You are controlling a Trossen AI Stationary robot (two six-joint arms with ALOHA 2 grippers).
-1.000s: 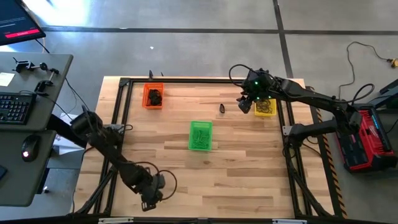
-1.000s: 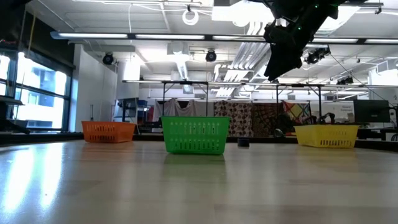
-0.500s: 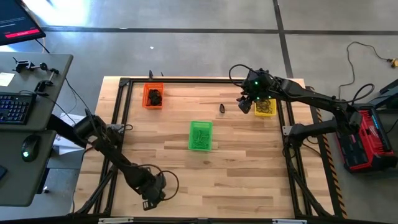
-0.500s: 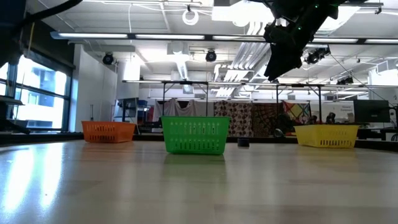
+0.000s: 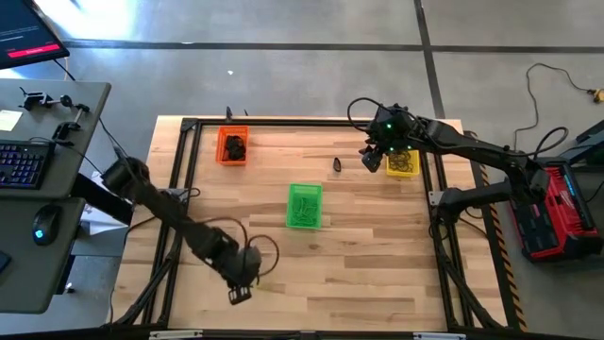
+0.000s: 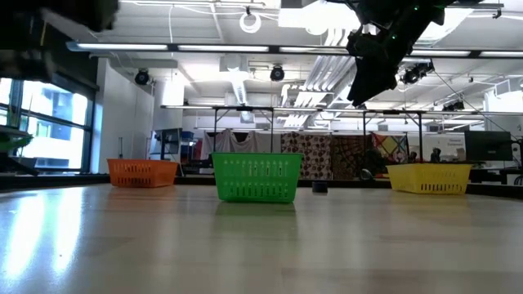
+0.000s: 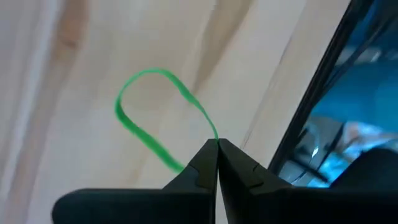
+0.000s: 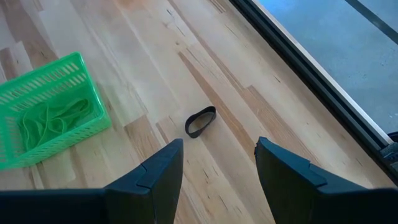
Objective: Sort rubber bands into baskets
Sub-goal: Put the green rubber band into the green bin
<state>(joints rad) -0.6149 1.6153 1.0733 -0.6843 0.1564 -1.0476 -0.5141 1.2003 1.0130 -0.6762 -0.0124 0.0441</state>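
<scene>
left gripper: lower left of high view, near the table's front edge; fingers pinched shut on a green rubber band, loop hanging free past the tips in the left wrist view. Likely carried clear of the wood so it can go to the matching bin.
orange basket: upper left of table, just inside the black frame rail; dark bundle inside.
green basket: centre of table, green bands already in it; probable target for the held band.
open room, left arm: bare wood between gripper and green basket, nothing in the way; frame rail close on the left and front, so little margin that side.
black rubber band: loose on the wood, between green and yellow baskets; seen as a dark speck in high view.
right gripper: upper right of high view, raised above the table just beside the yellow basket; fingers part open, holding nothing. Aimed at the black band, looks staged for a pick.
yellow basket: upper right, against the right rail; tan bands inside, partly under the arm.
open room, right arm: clear wood around the black band; rail runs near.
</scene>
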